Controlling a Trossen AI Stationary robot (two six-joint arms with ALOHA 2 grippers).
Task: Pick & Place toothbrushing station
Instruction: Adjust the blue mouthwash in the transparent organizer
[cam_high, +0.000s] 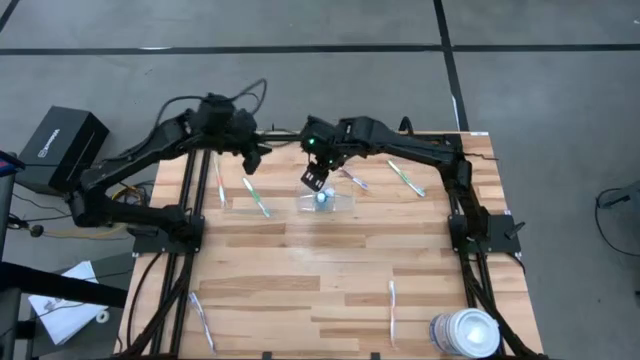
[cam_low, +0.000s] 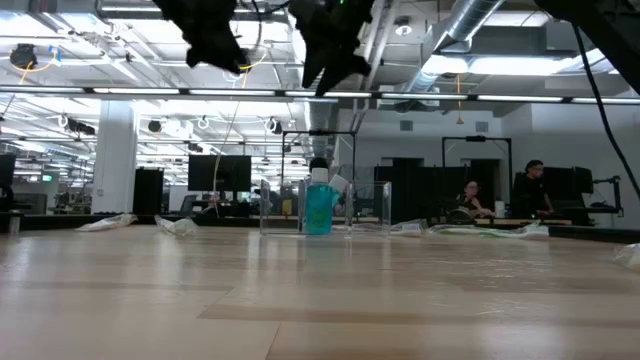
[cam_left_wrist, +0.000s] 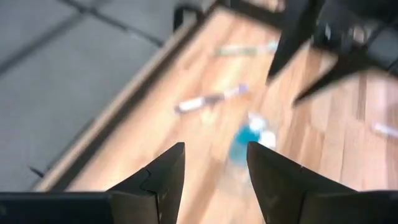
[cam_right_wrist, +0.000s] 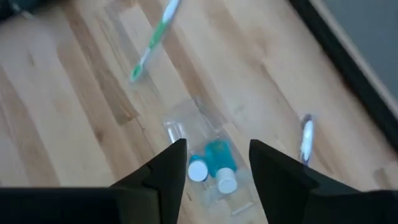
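High view: clear container (cam_high: 326, 202) sits upper centre of the table (cam_high: 300, 270), holding a teal bottle and another small blue-teal item, white caps visible in the right wrist view. Right gripper (cam_high: 316, 178) hangs high above the container, fingers apart, empty. Left gripper (cam_high: 252, 152) hovers upper left of it, fingers apart, empty. Toothbrushes counted on the table: six. One green (cam_high: 256, 197) left of the container, one purple-tipped (cam_high: 352, 178) and one green (cam_high: 406, 178) to its right, one at far upper left (cam_high: 220, 180), one lower left (cam_high: 200, 318), one lower right (cam_high: 392, 308). One white tub (cam_high: 465, 333) in the lower right corner.
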